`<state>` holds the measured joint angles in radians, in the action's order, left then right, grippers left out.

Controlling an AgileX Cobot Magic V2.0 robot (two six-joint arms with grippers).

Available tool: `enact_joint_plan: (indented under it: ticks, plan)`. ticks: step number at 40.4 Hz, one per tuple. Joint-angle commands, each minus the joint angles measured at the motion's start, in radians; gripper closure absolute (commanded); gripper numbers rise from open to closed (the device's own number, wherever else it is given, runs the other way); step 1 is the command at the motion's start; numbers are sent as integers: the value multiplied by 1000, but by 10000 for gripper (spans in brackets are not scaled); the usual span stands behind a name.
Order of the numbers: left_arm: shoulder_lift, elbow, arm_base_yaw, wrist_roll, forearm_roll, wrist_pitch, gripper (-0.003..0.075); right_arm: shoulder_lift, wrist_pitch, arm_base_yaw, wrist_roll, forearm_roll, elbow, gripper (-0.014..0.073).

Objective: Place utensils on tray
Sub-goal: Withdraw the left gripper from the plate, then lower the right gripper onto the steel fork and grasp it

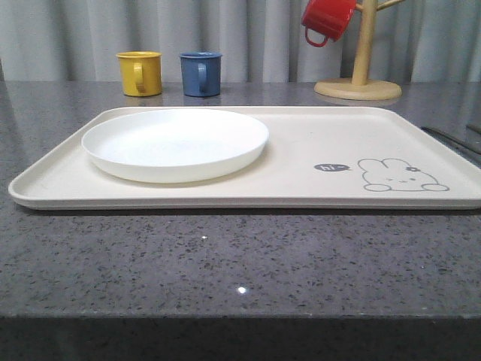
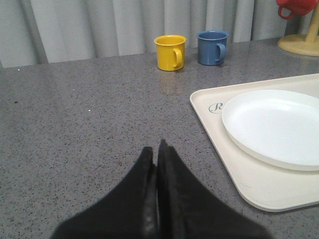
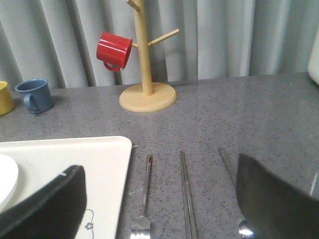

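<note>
The left gripper (image 2: 158,149) is seen closed, its two dark fingers (image 2: 144,189) pressed together with nothing between them, held over bare grey counter (image 2: 89,124). Ahead of the fingertips and off to the right-hand side lies the tray (image 2: 219,144), with the white plate (image 2: 274,124) resting on the end of it nearest this gripper. Further beyond the fingers, by the curtain (image 2: 99,25), a yellow mug (image 2: 170,52) and a blue mug (image 2: 212,48) are set near each other without touching.

The right gripper (image 3: 159,199) is spread wide, nothing being held; one finger (image 3: 45,209) is seen over the tray's corner, the other (image 3: 276,199) over the counter. Between the two fingers the fork (image 3: 143,199) and the chopsticks (image 3: 187,199) are laid on the counter, side by side, apart from each other and off the tray, the fork just beside the tray's edge. A third thin metal handle, probably the spoon (image 3: 228,167), is partly hidden by the outer finger, so its shape cannot be made out fully. Well beyond the fingers a wooden mug tree (image 3: 144,64) stands with a red mug (image 3: 114,50) hung on a peg.

In the front view the plate is seen lying flat on the tray's left half, with the rabbit drawing (image 1: 402,174) on the right half left uncovered.
</note>
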<state>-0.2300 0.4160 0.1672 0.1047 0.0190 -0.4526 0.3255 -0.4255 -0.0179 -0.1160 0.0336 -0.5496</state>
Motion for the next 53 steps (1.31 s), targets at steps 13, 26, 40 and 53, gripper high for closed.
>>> enact_joint_plan:
  ticks: [13,26,40,53]
  plan:
    - [-8,24,-2,-6,1,83,738,15,67,-4,6,-2,-34,-38]
    - [-8,24,-2,-6,1,83,738,274,-123,-3,137,3,-169,221]
    - [-8,24,-2,-6,1,83,738,769,-431,111,142,18,-543,221]
    - [-8,24,-2,-6,1,81,738,1054,-448,126,99,-9,-678,224]
